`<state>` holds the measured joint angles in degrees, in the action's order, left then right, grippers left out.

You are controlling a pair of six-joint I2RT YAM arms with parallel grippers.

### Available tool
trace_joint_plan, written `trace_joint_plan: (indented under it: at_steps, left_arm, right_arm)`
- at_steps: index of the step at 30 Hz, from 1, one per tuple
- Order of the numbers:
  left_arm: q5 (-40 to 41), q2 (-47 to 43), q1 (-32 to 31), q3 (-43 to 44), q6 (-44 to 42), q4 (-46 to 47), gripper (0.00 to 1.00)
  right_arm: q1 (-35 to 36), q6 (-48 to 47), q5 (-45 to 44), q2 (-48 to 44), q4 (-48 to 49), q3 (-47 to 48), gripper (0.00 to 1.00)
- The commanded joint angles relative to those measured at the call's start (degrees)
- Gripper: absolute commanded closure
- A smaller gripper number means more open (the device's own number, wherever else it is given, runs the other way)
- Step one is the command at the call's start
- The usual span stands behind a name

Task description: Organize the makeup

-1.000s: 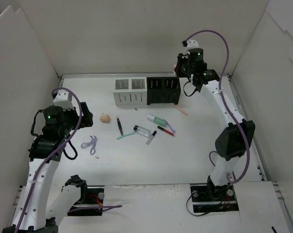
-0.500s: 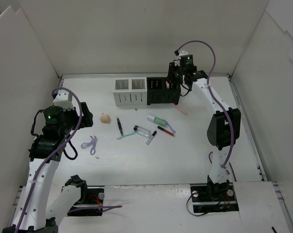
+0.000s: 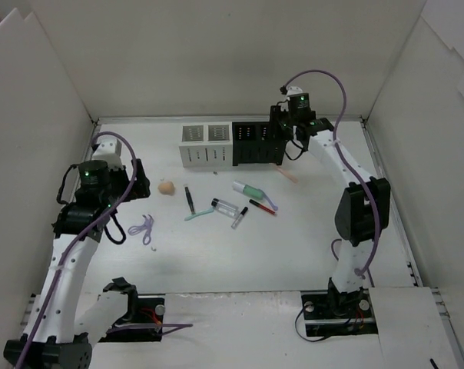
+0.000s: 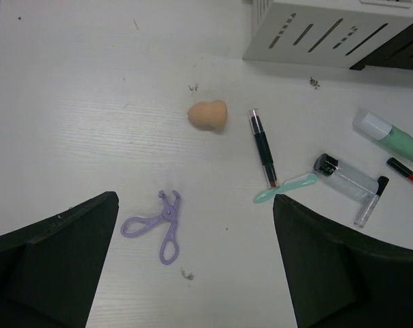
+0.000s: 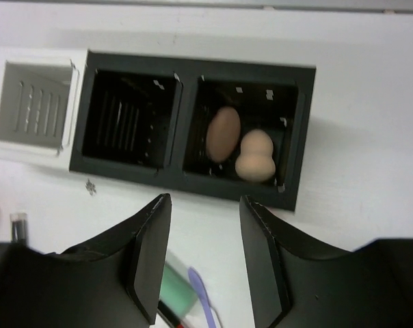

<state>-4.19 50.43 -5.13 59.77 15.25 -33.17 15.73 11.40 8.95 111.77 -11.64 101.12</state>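
A peach sponge (image 3: pixel 166 187) lies on the table left of the spread of makeup: a black stick (image 3: pixel 189 198), a mint stick (image 3: pixel 195 216), a clear vial (image 3: pixel 226 206), a mint-green tube (image 3: pixel 251 190), a red stick (image 3: pixel 263 207), a purple stick (image 3: pixel 267 203) and a pink stick (image 3: pixel 288 174). My left gripper (image 4: pixel 193 260) is open and empty, above the table, short of the sponge (image 4: pixel 208 115). My right gripper (image 5: pixel 205 253) is open and empty just in front of the black box (image 5: pixel 193 65). Two peach sponges (image 5: pixel 223 133) (image 5: pixel 254 157) lie in its right compartment.
A white slotted box (image 3: pixel 205 144) stands beside the black box (image 3: pixel 256 142) at the back. A purple scissor-like tool (image 4: pixel 155 220) lies on the table below my left fingers. White walls close in the table on three sides.
My right gripper came down left to the black box, then eased back slightly. My left arm has moved only slightly.
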Motion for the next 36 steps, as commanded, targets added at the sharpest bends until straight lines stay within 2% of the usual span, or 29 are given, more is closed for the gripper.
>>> trace_joint_plan:
  at_steps: [1, 5, 9, 16, 19, 26, 36]
  left_arm:
    - [-0.56, 6.24, 0.38, 3.07, 0.22, 1.79, 0.09]
    - [-2.14, 19.04, 0.38, 7.28, 1.18, -0.57, 0.16]
    - [-5.57, 27.58, 0.38, 12.38, 3.91, -1.12, 0.23]
    - [-8.20, 36.75, 2.31, 12.48, 11.73, 5.65, 0.31]
    - [-8.38, 39.56, 3.63, 11.60, 15.25, 8.64, 0.39]
    - [-8.38, 45.53, 5.39, 8.88, 20.78, 15.31, 0.45]
    - [-7.33, 53.36, 5.39, 12.12, 22.11, 14.97, 0.46]
  right_arm:
    - [2.20, -2.17, -4.55, -12.08, 3.46, -5.30, 0.58]
    - [3.43, -2.17, -5.08, -23.15, 4.17, -16.36, 0.54]
    - [4.14, -1.64, -4.29, -32.38, 4.61, -25.24, 0.51]
    - [4.58, -0.59, -4.65, -49.86, 4.78, -39.14, 0.46]
    - [4.75, -0.41, -5.35, -55.58, 4.70, -43.80, 0.45]
    - [5.10, 0.47, -5.79, -63.86, 4.26, -50.84, 0.44]
    - [5.10, 0.73, -6.40, -66.77, 3.73, -52.61, 0.43]
